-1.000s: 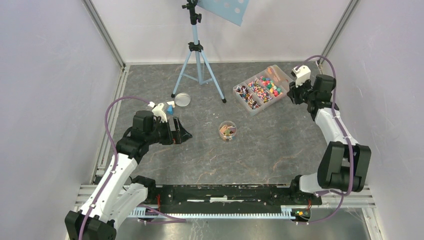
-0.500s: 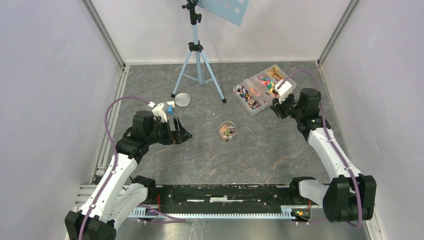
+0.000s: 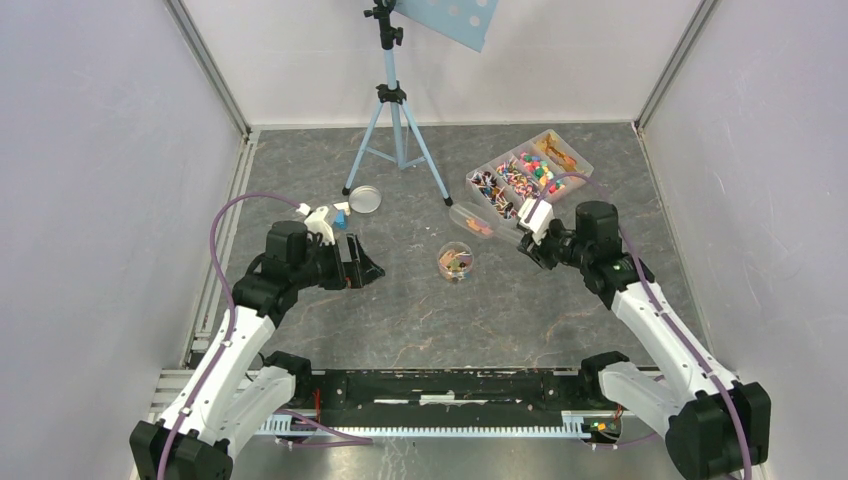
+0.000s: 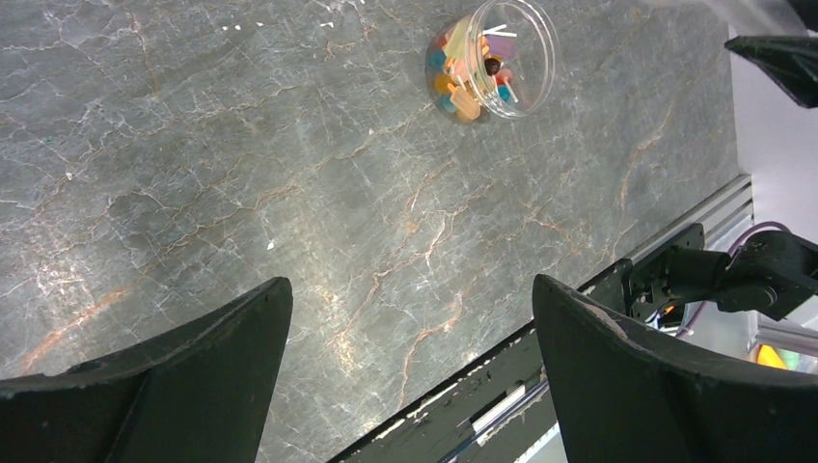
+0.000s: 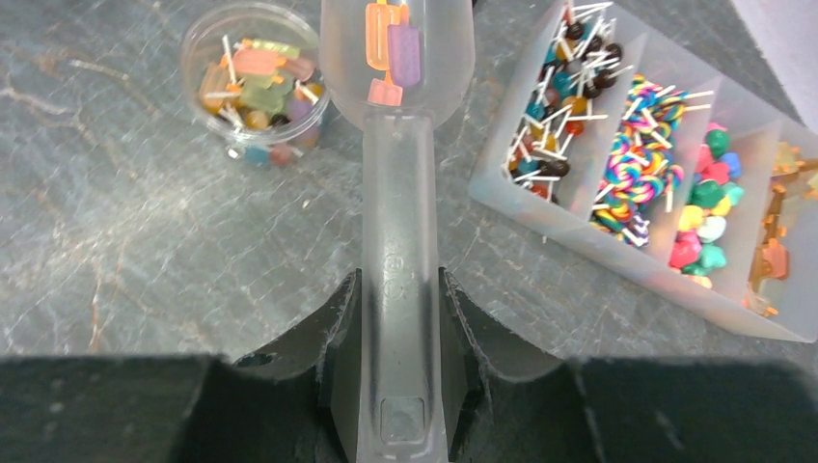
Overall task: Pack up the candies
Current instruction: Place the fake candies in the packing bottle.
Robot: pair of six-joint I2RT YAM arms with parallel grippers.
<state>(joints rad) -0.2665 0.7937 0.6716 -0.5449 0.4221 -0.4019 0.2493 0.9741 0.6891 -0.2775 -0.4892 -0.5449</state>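
Note:
Candies fill a clear divided tray (image 3: 560, 150) (image 5: 579, 207) at the back right; in the right wrist view its compartments hold lollipops (image 5: 644, 135) and round sweets (image 5: 709, 207). A small round clear jar (image 3: 455, 261) (image 5: 255, 79) (image 4: 494, 58) at the table's middle holds several candies. My right gripper (image 3: 528, 240) (image 5: 397, 285) is shut on the handle of a translucent scoop (image 3: 470, 220) (image 5: 395, 193). The scoop carries three candies (image 5: 391, 53) and hangs between tray and jar. My left gripper (image 3: 366, 270) (image 4: 410, 294) is open and empty, left of the jar.
A light blue tripod (image 3: 395, 130) stands at the back centre, one leg reaching near the tray. A round lid (image 3: 363, 198) lies by its left foot. The black rail (image 3: 450, 385) runs along the near edge. Walls close both sides.
My right arm has swung from the tray's far right end leftward and nearer, carrying the scoop to a spot between tray and jar. The left arm has not moved.

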